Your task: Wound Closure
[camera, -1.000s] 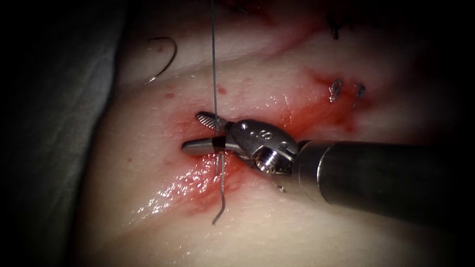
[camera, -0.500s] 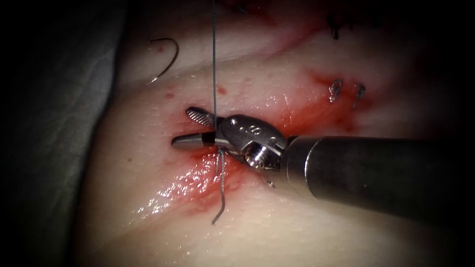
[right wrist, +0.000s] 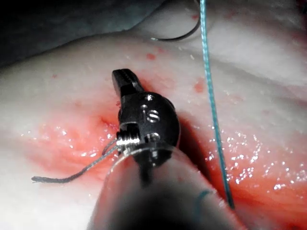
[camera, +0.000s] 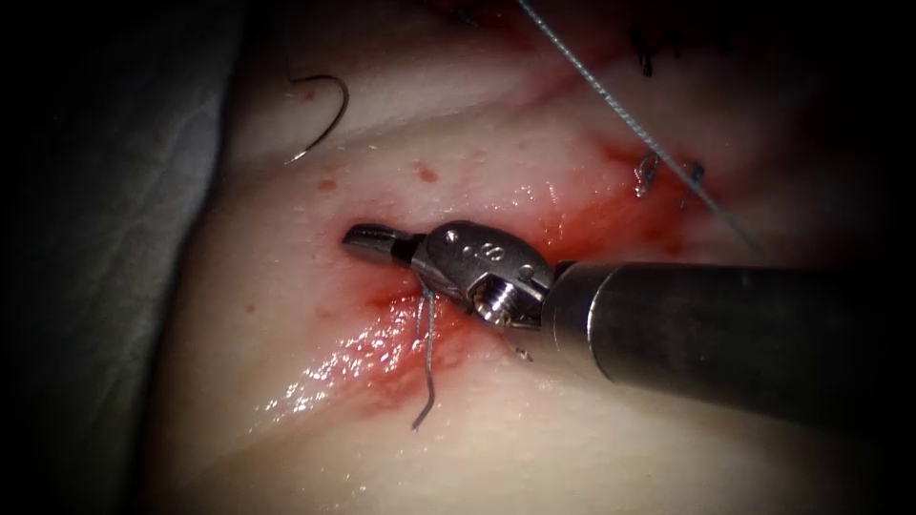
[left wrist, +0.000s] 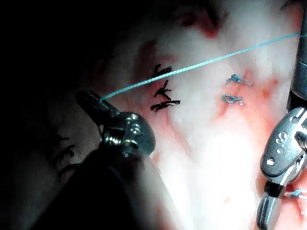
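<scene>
The right end effector [camera: 367,241] sits clenched and empty over the cut [camera: 401,324] — thread [camera: 611,100] severed, held taut by the clamped left end effector [left wrist: 93,101]. The needle [camera: 320,119] lies free, well left of the cut — mind the knot tails [camera: 426,367].

Teal thread [right wrist: 211,100], red fluid [camera: 382,348], pale tissue [camera: 572,448]

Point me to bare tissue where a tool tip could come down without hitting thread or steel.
Free: the pale tissue left of the right tool, below the needle that lies loose on it; also the stretch below the cut thread ends. Crowded: the red patch around them, and right of the cut, where the thread held by the left tool crosses earlier stitches.
</scene>
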